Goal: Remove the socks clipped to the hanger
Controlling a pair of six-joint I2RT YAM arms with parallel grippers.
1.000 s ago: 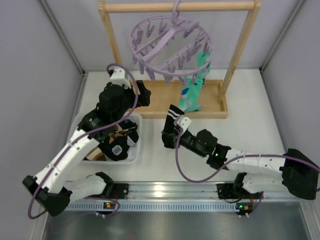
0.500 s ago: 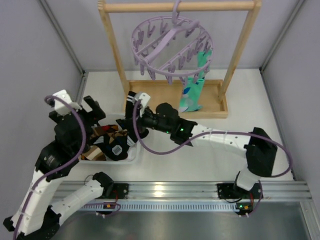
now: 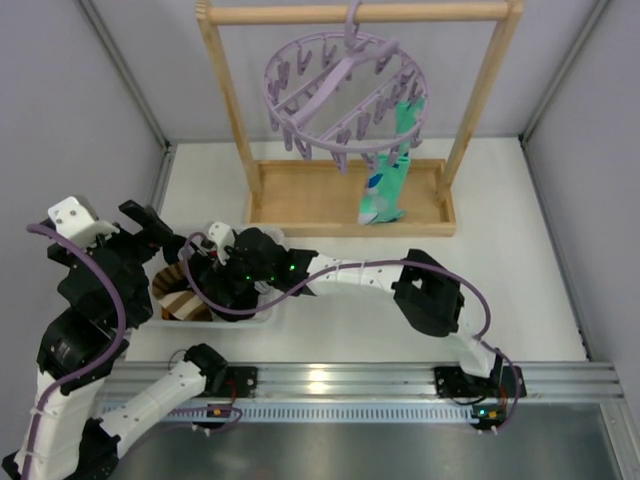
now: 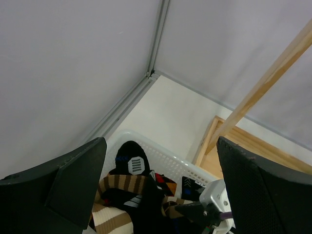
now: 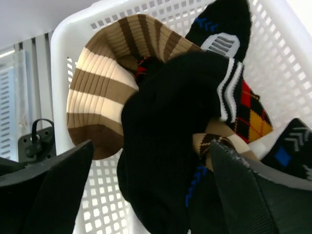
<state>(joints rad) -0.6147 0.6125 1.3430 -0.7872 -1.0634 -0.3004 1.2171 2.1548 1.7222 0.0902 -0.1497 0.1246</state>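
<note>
1. One mint-teal sock (image 3: 388,175) of soft knit hangs from a peg on the right rim of the hanger (image 3: 330,78), its toe down by the base tray of the wooden rack (image 3: 350,13).
2. Hanger is a round lavender plastic ring with crossbars and many small dangling clips. Its hook is over the rack's top bar.
3. Other socks lie heaped in a white perforated plastic basket (image 5: 68,34) on the table (image 3: 500,260), front-left of the rack.
4. Heap holds a black sock (image 5: 165,161) with two white stripes on top, a ribbed brown-and-cream striped sock (image 5: 97,97), a red-yellow-black argyle sock (image 5: 251,109), and a black sock with a grey-white patch (image 5: 222,29).
5. Right gripper (image 5: 151,146) is low over the basket with its fingers spread wide. The white-striped black sock lies loose between them, not pinched.
6. Left gripper (image 4: 161,141) is raised above the basket's left side, fingers wide apart, holding nothing.
7. Both grippers are well apart from the hanger.
</note>
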